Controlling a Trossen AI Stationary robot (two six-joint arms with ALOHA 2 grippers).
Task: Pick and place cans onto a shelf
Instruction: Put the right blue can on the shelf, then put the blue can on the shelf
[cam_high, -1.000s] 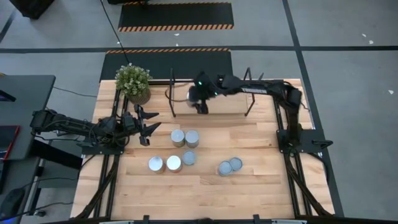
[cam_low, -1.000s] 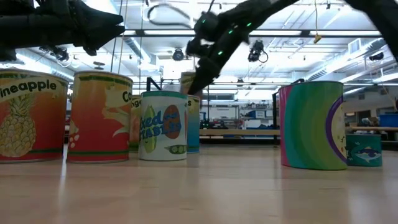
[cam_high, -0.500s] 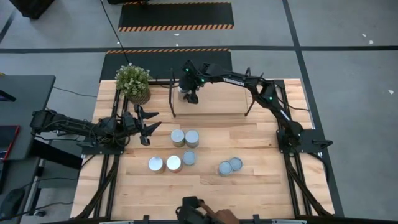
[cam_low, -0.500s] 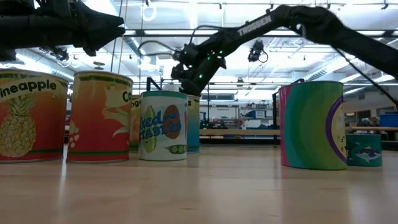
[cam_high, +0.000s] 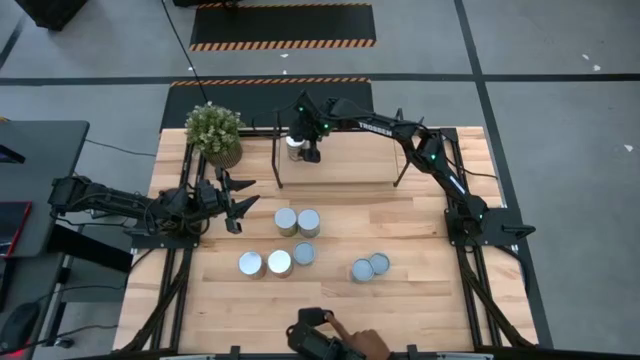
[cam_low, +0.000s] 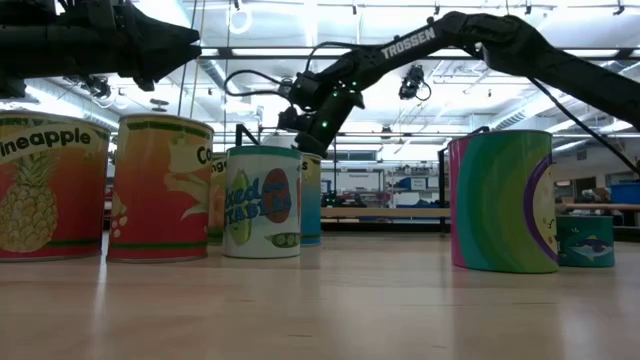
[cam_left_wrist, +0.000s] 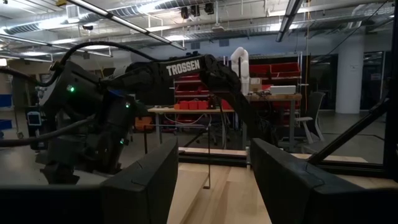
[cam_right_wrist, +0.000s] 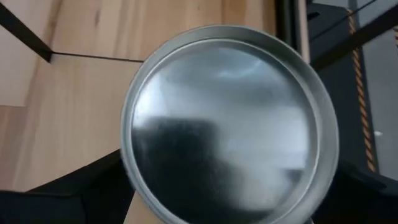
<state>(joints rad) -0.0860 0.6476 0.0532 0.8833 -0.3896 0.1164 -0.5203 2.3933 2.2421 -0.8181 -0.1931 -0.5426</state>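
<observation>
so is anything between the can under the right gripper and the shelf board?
Nothing visible. The can stands on the left end of the shelf under the open right gripper, and the board around it shows bare. The plant stands outside the shelf's frame.

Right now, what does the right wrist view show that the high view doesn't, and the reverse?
Only the right wrist view shows the can's silver top close up, filling the frame over the shelf board.

Only the high view shows seven cans on the table, the potted plant, the waiting left gripper, and a person's hand at the near edge.

Both show the can at the shelf's left end, under the right gripper.
</observation>
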